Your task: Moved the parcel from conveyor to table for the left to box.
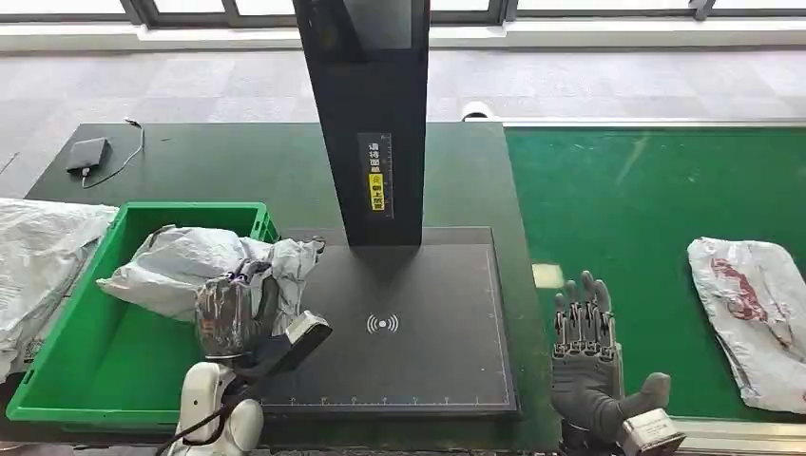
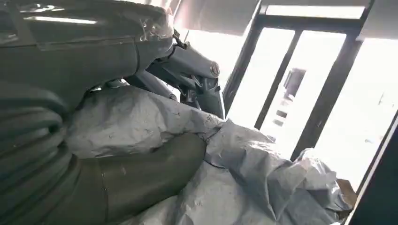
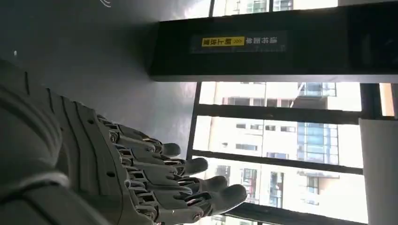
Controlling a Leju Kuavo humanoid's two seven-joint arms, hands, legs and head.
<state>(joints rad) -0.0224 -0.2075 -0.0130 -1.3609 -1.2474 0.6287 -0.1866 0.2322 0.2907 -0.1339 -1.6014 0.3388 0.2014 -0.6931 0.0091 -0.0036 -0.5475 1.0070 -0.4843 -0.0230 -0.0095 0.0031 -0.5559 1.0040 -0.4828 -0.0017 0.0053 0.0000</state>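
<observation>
Sitting at the lower left of your head view, the green crate (image 1: 57, 380) holds one end of a crumpled grey parcel (image 1: 181, 266), whose other end spills over the crate's right rim onto the black scanner pad (image 1: 418, 361) on the dark worktop (image 1: 238, 161). Much of the crate's green floor stays bare below the parcel.

Your left hand (image 1: 228, 318) comes up from the bottom edge, over the crate's right end, with its fingers (image 1: 249, 277) curled over the parcel's near side and gripping it. Look at the left wrist view and you see the thick thumb (image 2: 155, 164) pressed across the wrinkled plastic, with the darker fingers clamped on the far side of the bundle.

Your right hand (image 1: 589, 366) stands at the lower right of centre, on the seam between the worktop and the green conveyor (image 1: 618, 199), palm turned toward you, fingers straight, slightly spread and holding nothing. The right wrist view shows the same extended fingers (image 3: 187, 180).

A second parcel (image 1: 751, 318), white with red markings, lies on the conveyor at the right edge, well apart from that hand. More crumpled grey plastic (image 1: 38, 266) lies just left of the crate.
</observation>
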